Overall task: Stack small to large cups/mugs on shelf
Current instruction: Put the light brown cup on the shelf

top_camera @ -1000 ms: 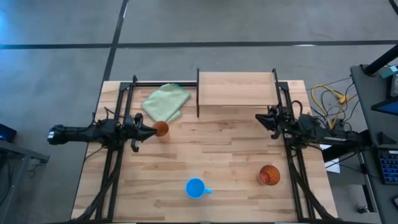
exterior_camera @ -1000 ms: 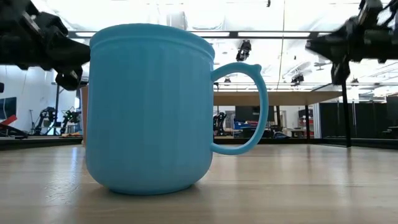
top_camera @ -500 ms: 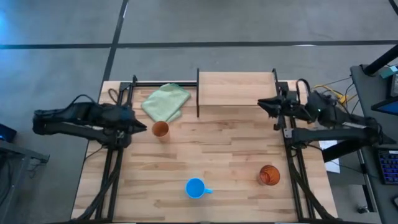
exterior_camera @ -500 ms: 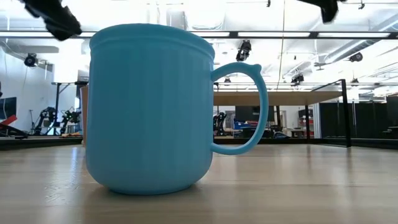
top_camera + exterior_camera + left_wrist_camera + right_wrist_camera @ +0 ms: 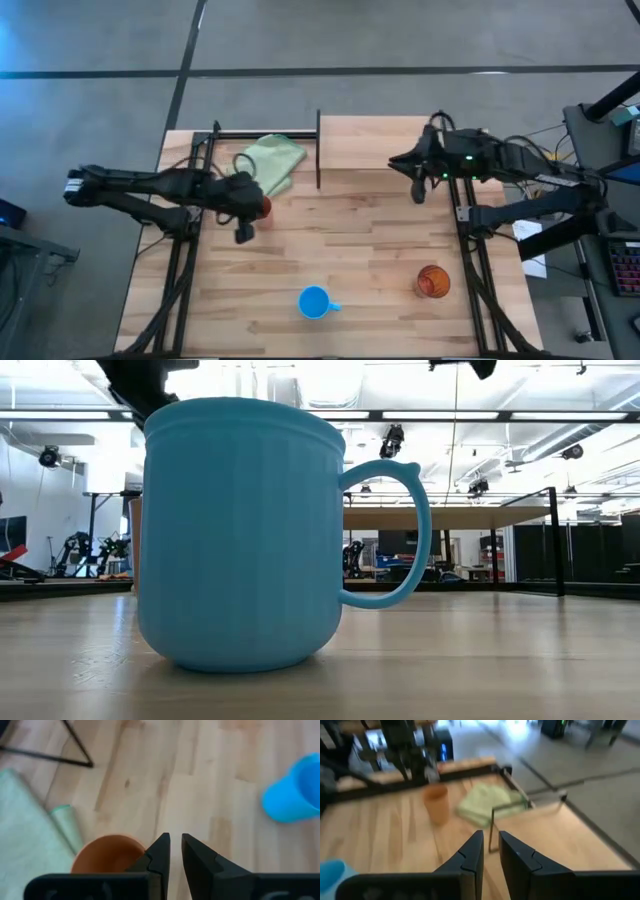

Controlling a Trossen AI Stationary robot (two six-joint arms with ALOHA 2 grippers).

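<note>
The small light-orange cup (image 5: 263, 208) stands upright on the table beside the green cloth; it also shows in the left wrist view (image 5: 106, 856) and the right wrist view (image 5: 436, 803). My left gripper (image 5: 250, 200) (image 5: 175, 845) hovers shut just over its rim side; I cannot tell whether it touches. The blue mug (image 5: 315, 302) (image 5: 240, 530) stands near the table's near edge. The textured orange-red cup (image 5: 432, 282) stands at the near right. My right gripper (image 5: 402, 163) (image 5: 490, 842), slightly open, is raised by the front right corner of the shelf (image 5: 380, 142).
The pale green folded cloth (image 5: 270, 162) (image 5: 487, 800) lies at the far left, next to the shelf's black left upright (image 5: 318, 150). Bare tabletop (image 5: 350, 235) lies between the cups. Black arm mounts run along both table sides.
Only my right arm has clearly risen. My left gripper drew back from the small cup, then came toward the table's right again and now stands over the cup's side. My right gripper has moved up, toward the far edge and the left, to the shelf's front right corner.
</note>
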